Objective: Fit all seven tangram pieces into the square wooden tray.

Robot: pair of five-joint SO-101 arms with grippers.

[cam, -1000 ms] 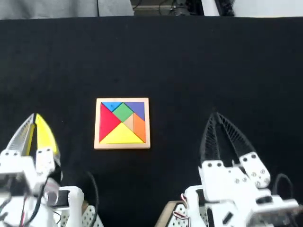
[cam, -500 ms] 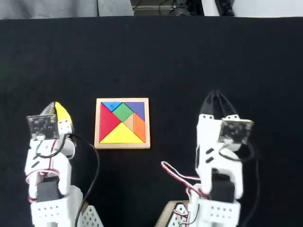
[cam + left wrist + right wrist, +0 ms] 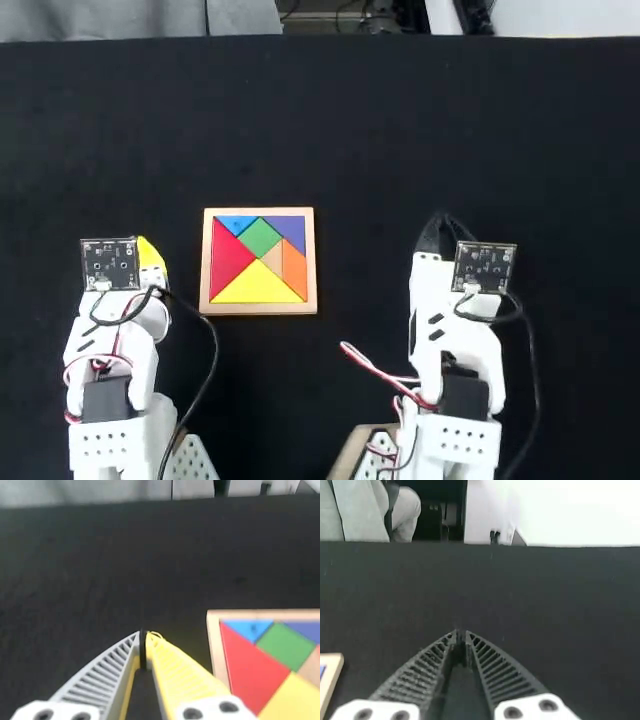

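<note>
Nearest, two white arms stand at the table's front edge. The left gripper [image 3: 144, 636], with one yellow and one grey ribbed finger, is closed on nothing, tips touching. The right gripper [image 3: 460, 635], black and ribbed, is closed and empty too. Farther back and between the two arms, one square wooden tray [image 3: 259, 310] lies flat on the black table [image 3: 420, 130]. It holds seven flat pieces, among them a red triangle [image 3: 228, 262], a yellow triangle [image 3: 258, 288] and a green square [image 3: 260, 238].

Soft, even light fills the room. The black desk [image 3: 480, 130] soaks it up and shows hardly a shadow or glint. The tray [image 3: 208, 300] and its tangram pieces [image 3: 232, 262] stand out bright against it. Behind the desk a white wall [image 3: 560, 510] glares, nearly burnt out.
</note>
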